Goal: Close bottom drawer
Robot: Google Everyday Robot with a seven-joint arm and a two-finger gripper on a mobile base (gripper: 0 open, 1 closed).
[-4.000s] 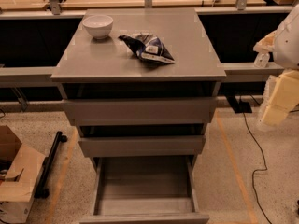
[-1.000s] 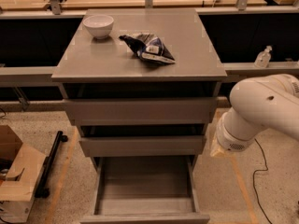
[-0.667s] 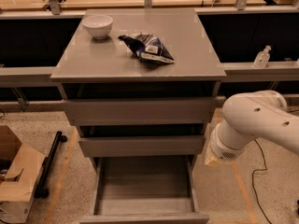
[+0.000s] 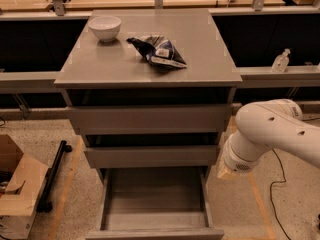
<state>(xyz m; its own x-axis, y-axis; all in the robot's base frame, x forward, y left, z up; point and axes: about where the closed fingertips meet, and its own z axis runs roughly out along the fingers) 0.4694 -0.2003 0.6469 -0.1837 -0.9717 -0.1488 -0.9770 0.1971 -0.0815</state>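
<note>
The bottom drawer (image 4: 155, 231) is pulled far out of the grey cabinet, and its plain grey box interior (image 4: 155, 191) holds nothing. The middle drawer (image 4: 150, 156) and top drawer (image 4: 150, 119) above it stand a little out, stepped. My white arm (image 4: 272, 131) reaches in from the right. Its rounded end (image 4: 231, 165) hangs just right of the open drawer's side wall, level with the middle drawer. My shut gripper's pale fingers show just below the arm's rounded end.
A white bowl (image 4: 105, 27) and a dark snack bag (image 4: 159, 51) lie on the cabinet top (image 4: 200, 64). A small bottle (image 4: 281, 61) stands on the right ledge. A cardboard box (image 4: 15, 184) and a black bar (image 4: 52, 176) lie on the floor to the left. A cable (image 4: 280, 184) runs on the right.
My arm has swung in from the far right and lowered toward the cabinet's right side, now closer to the open bottom drawer. The drawer has not moved.
</note>
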